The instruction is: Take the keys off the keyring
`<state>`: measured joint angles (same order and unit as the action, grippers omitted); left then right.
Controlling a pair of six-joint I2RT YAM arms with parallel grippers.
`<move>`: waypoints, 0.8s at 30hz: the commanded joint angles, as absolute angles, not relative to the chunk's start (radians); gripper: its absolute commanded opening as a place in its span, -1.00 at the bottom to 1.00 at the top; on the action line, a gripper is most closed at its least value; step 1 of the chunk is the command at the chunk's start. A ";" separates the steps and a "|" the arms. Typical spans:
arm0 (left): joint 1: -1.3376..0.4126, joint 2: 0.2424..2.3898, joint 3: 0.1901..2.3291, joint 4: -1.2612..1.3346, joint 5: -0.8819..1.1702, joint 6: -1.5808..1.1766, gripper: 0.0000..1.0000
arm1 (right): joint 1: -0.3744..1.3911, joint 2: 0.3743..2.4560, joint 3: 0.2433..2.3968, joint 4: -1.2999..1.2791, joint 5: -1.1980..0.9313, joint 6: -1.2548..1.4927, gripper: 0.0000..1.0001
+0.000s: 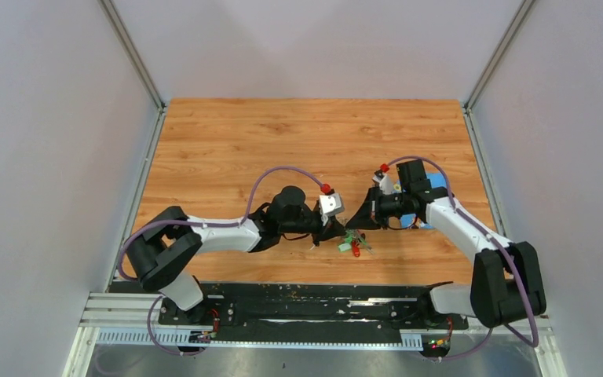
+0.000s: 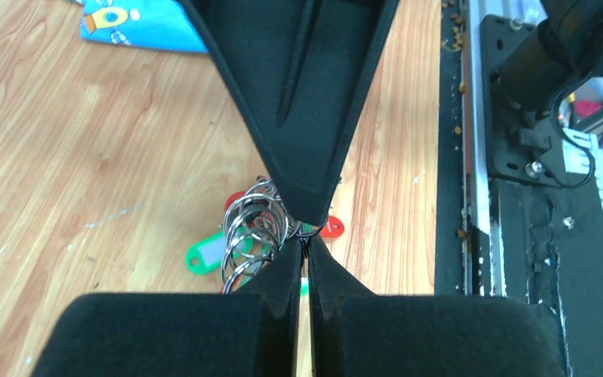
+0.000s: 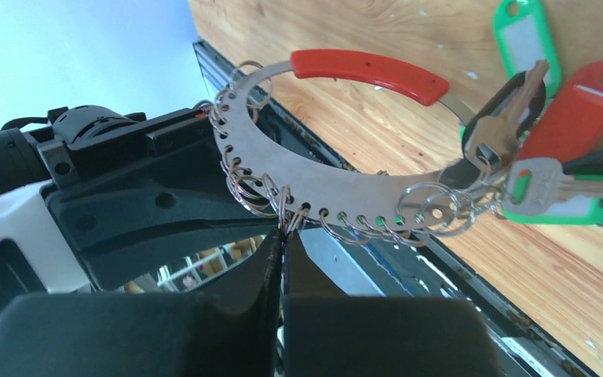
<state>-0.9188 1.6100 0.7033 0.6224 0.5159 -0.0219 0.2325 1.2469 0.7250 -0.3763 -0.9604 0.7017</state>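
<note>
The keyring is a curved silvery band with holes, a red curved piece and several small split rings. It is held up between both grippers. The keys, with green and red heads, hang bunched at its right end. My right gripper is shut on a small split ring at the band's lower edge. My left gripper is shut on a thin ring beside the ring cluster, tip to tip with the right fingers. In the top view both grippers meet above the keys.
A blue cloth lies on the wooden table behind the right arm and shows in the left wrist view. The black mounting rail runs along the near table edge. Grey walls enclose the table on three sides.
</note>
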 commanded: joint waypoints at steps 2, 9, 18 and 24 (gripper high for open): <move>-0.936 1.501 0.692 0.422 0.394 0.092 -1.00 | 0.327 1.343 0.806 -0.422 -1.077 0.628 -0.99; -0.940 1.433 0.663 0.280 0.303 0.152 -1.00 | 0.351 1.490 0.873 -0.506 -1.063 0.477 -0.99; -0.976 1.521 0.701 0.278 0.300 0.215 -1.00 | 0.402 1.580 0.955 -0.546 -0.888 0.432 -0.99; -0.983 1.567 0.720 0.278 0.317 0.230 -1.00 | 0.401 1.565 0.971 -0.550 -0.803 0.423 -0.99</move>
<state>-0.9649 1.5158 0.6998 0.3050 0.3012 0.1993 0.3866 1.5726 0.9504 -0.5301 -0.9081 0.4477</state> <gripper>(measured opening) 0.007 0.009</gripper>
